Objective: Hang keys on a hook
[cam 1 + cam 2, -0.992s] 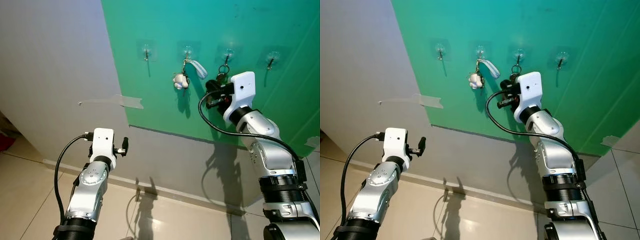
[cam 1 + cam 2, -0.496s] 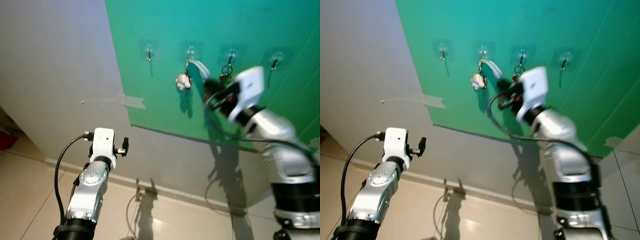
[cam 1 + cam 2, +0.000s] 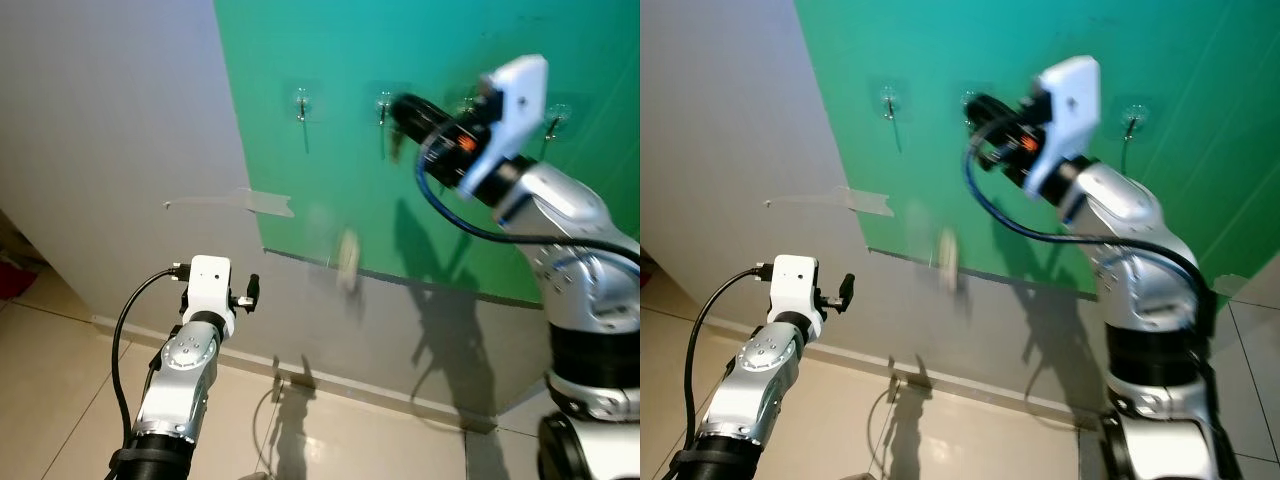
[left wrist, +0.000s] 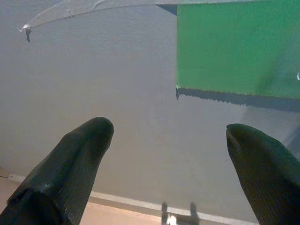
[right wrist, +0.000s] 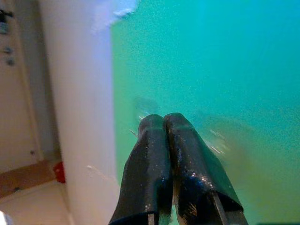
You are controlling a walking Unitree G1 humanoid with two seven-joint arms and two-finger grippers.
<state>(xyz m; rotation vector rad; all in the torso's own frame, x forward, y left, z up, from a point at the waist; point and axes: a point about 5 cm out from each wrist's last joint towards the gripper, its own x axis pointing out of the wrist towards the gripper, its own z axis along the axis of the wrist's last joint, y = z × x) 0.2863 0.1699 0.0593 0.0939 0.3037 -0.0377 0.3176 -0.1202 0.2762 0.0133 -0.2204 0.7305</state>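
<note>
Several clear hooks are stuck in a row on the green sheet [image 3: 330, 180] on the wall. My right gripper [image 3: 405, 108] is raised against the sheet beside the second hook [image 3: 383, 103], blurred. In the right wrist view its fingers [image 5: 154, 154] are pressed together with a key held between them. A pale blurred key bunch with a white charm [image 3: 347, 262] is in mid-air below the hooks, at the sheet's lower edge. The first hook [image 3: 300, 100] and the fourth hook [image 3: 553, 115] are bare. My right arm hides the third hook. My left gripper [image 3: 250, 290] is low and open, facing the wall.
A strip of clear tape [image 3: 245, 203] sticks to the grey wall left of the green sheet. A skirting board [image 3: 330, 380] runs along the wall's foot above the tiled floor [image 3: 60, 380]. A cable [image 3: 275, 400] hangs near the skirting.
My right arm swung up and to the left, to the second hook. The key bunch with the white charm left that hook and now drops, blurred, below the hooks. The left arm stayed put.
</note>
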